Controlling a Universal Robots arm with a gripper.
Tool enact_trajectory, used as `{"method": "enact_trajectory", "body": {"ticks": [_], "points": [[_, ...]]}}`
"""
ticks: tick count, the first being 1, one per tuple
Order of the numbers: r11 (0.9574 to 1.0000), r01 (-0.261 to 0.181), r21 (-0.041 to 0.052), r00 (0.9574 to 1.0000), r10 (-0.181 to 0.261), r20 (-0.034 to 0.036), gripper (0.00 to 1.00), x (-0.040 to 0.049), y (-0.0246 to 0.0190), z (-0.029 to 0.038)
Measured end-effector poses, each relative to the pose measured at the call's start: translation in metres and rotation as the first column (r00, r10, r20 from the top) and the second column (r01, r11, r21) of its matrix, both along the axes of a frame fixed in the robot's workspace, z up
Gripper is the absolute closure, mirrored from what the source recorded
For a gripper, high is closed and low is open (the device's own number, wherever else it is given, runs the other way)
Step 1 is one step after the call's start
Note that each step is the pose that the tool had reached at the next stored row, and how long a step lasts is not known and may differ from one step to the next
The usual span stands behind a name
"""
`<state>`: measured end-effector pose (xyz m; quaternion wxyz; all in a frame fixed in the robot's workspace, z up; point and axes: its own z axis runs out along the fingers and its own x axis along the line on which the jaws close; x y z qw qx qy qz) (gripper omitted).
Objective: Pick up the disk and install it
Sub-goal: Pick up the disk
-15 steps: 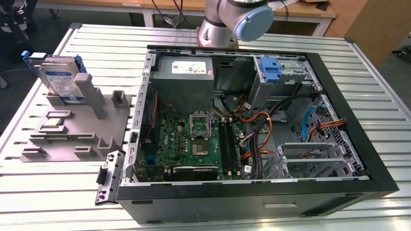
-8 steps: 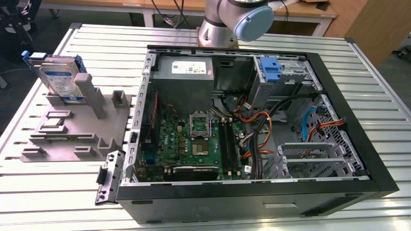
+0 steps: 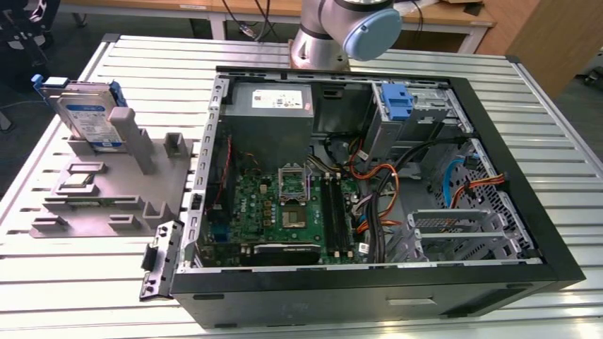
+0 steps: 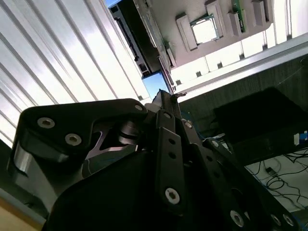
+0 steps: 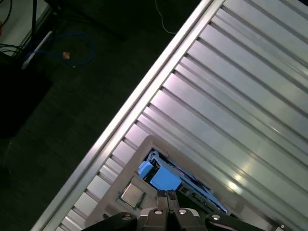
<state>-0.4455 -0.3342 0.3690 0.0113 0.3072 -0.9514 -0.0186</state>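
Silver-grey rectangular disk [image 3: 90, 116] with a white-and-blue label and blue plastic side rails: it stands on edge, leaning slightly, in a slot of the grey plastic fixture block [image 3: 90, 212]. The block rests on the ribbed aluminium surface [image 3: 113, 296], outside the open black computer case [image 3: 377, 282]. The disk is not yet installed.

Tool state: in the first wrist view the black two-finger tool [image 5: 167, 194] has its fingertips together, with nothing clamped between them.

Governing relation: the tool points down at the fixture block from above. The disk [image 5: 161, 177] lies just beyond the fingertips along the tool's pointing direction, and a clear gap in height appears to separate the two. No contact is visible.

Orientation: seen from the tool, the disk presents its narrow upper edge. One blue rail end is nearest the fingertips, and the long axis of that edge runs away from them at a slant. By judgement, this axis is oblique to the line along which the fingers part, so the tool does not appear squared to the thin dimension of the disk.

Position summary: disk below and slightly ahead of the tool; computer case off to one side of the tool, well apart from the disk.
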Motion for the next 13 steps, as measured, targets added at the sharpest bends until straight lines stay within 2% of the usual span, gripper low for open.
{"method": "enact_trajectory", "body": {"ticks": [4,7,10,13], "points": [[0.9989,-0.046,0.0000,0.9989,0.046,-0.0001,0.90,0.0000,0.0000,0.0000],[0.9965,-0.084,0.0000,0.9965,0.084,0.0000,0.90,0.0001,0.0000,0.0000],[0.9919,-0.127,0.0000,0.9919,0.127,-0.0001,0.90,0.0002,0.0000,0.0000],[0.9854,-0.170,0.0000,0.9854,0.170,0.0000,0.90,0.0003,0.0000,-0.0001]]}}
